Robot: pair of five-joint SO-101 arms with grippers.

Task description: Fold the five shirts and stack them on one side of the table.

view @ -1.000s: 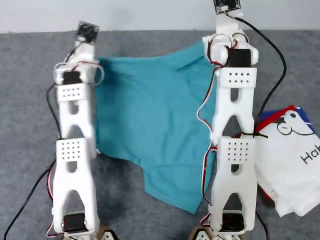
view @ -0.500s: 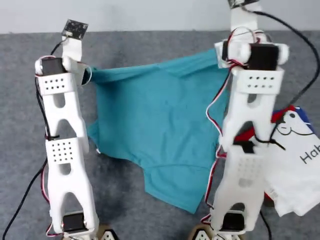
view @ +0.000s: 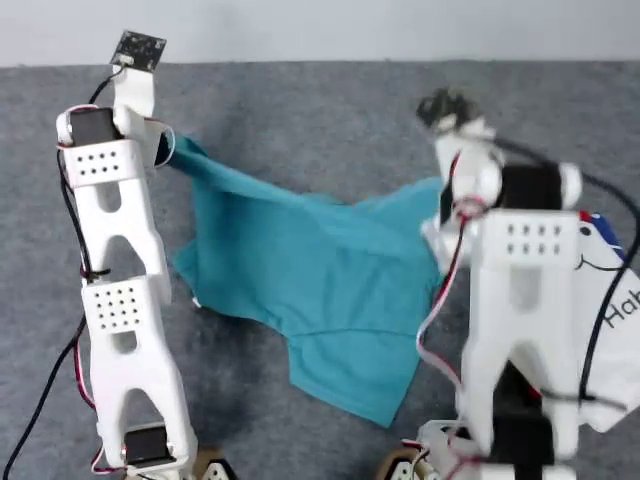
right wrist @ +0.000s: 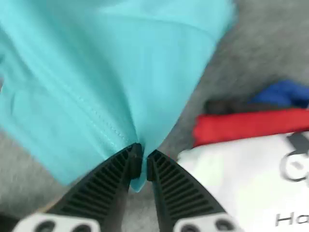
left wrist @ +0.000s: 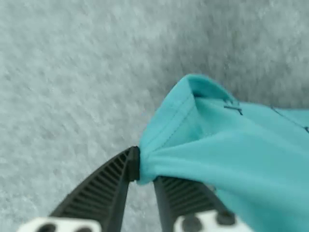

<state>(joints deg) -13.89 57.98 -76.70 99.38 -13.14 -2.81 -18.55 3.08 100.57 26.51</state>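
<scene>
The left gripper [left wrist: 142, 174] stays pinched on a far corner of the teal shirt [view: 320, 290]. The right gripper [right wrist: 140, 166], also clamped on it, has drawn its corner back nearer the robot.

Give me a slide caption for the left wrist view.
Left gripper pinching a bunched edge of the teal shirt over the grey table.

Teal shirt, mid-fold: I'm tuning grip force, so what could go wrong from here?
1. The left end effector pinches only a small bunched corner of the teal shirt; a hard pull could slip it free.
2. The right end effector grips an edge close beside the folded stack; a swing that way could shove it.
3. The shirt's near part lies rumpled on the table, so the fold may crease unevenly.
</scene>
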